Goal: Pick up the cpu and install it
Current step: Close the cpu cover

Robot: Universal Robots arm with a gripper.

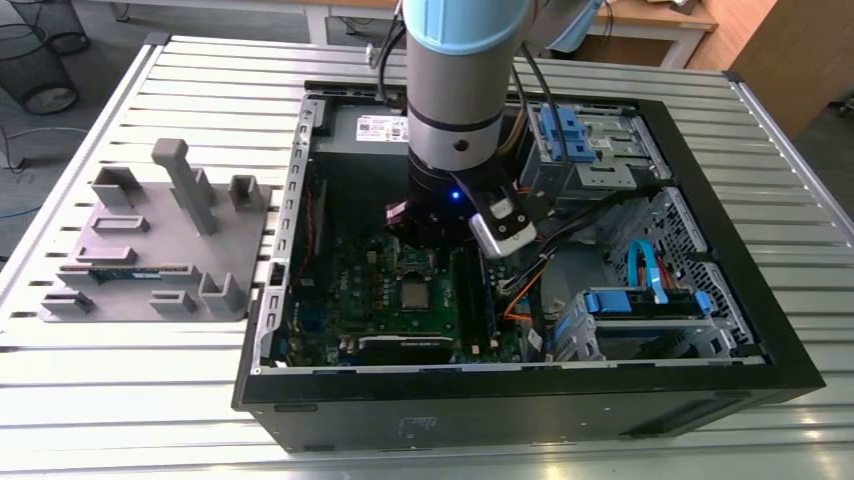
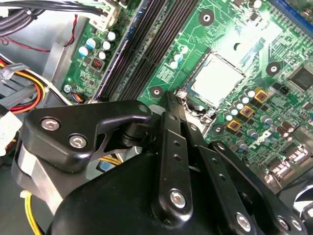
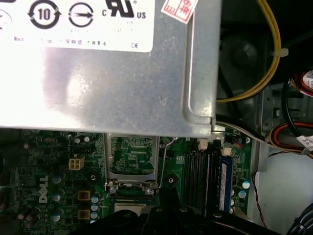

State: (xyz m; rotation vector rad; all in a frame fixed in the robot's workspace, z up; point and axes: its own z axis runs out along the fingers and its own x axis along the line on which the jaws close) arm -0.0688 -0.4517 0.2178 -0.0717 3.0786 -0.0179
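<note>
The cpu (image 2: 217, 78) lay in the socket (image 2: 194, 98). The gripper (image 2: 169, 100) hung near it, closed.

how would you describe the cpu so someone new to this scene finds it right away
Look inside the open black case, at the green motherboard lying flat in it. Near the board's middle lies the cpu. It is a small flat square with a shiny silver-grey top, unlike the long dark memory slots right beside it.
</note>
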